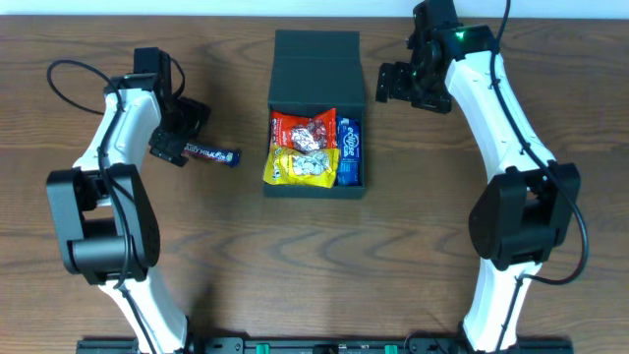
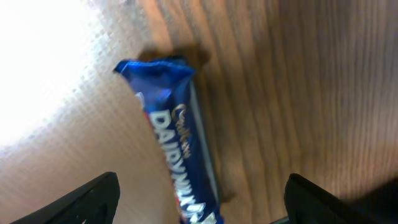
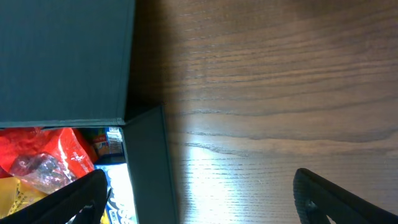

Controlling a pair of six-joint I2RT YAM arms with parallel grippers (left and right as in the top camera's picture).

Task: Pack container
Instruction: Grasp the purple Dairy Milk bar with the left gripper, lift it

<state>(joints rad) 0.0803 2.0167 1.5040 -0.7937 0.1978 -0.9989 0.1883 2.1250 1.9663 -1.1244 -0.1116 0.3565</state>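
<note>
The dark teal container (image 1: 316,67) stands open at the table's middle, its flap lid folded back. It holds a red packet (image 1: 303,129), a yellow packet (image 1: 298,167) and a blue packet (image 1: 351,147). A blue Dairy Milk bar (image 1: 214,155) lies on the table left of the container. My left gripper (image 1: 175,138) is open just above the bar's left end; the bar (image 2: 177,149) runs between its fingers (image 2: 202,205). My right gripper (image 1: 405,86) is open and empty beside the container's right wall (image 3: 146,162), its fingers (image 3: 205,199) above the table.
The wooden table (image 1: 118,256) spreads all round the container. Black cables loop near both arms. The arm bases stand at the front edge.
</note>
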